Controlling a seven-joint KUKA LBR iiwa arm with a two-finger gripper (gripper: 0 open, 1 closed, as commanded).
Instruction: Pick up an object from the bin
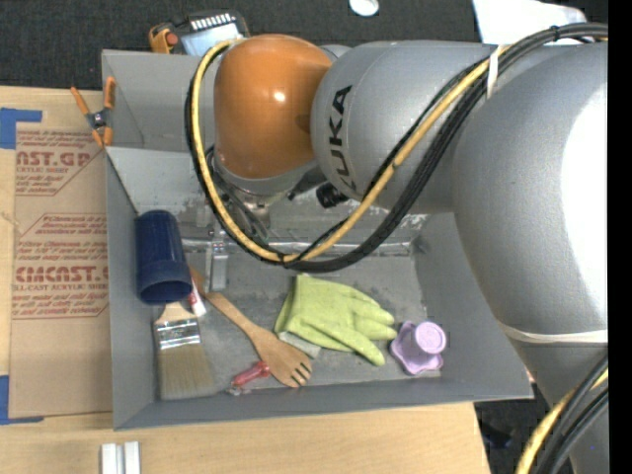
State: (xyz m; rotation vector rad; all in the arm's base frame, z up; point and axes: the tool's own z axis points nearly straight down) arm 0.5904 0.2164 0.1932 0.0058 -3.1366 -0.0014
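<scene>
1. Look first at the gripper: low in the grey bin, under the orange cover, near the back left. Hard to tell if open or closed, because the big arm hides much of it. Looks empty, as far as can be seen.
2. Find the closest things: a dark blue cup lying on its side just to the left. Just in front, the thin handle ends of a paintbrush and a wooden fork.
3. Note the things farther off: a light green glove in the middle, a small purple thing, maybe a cap, at the right, and a tiny red bit by the fork's prongs.
4. Choose just one thing. Probably best to take a near one, like the cup or the fork handle.
5. Open wide before going down, and line up right over the middle of the chosen thing.
6. For the cup, squeeze across its round side, since it may roll away.
7. For the fork, watch the paintbrush handle close beside it, so as not to grab both.
8. Go straight down, close gently, then lift slowly and keep clear of the bin wall.
</scene>
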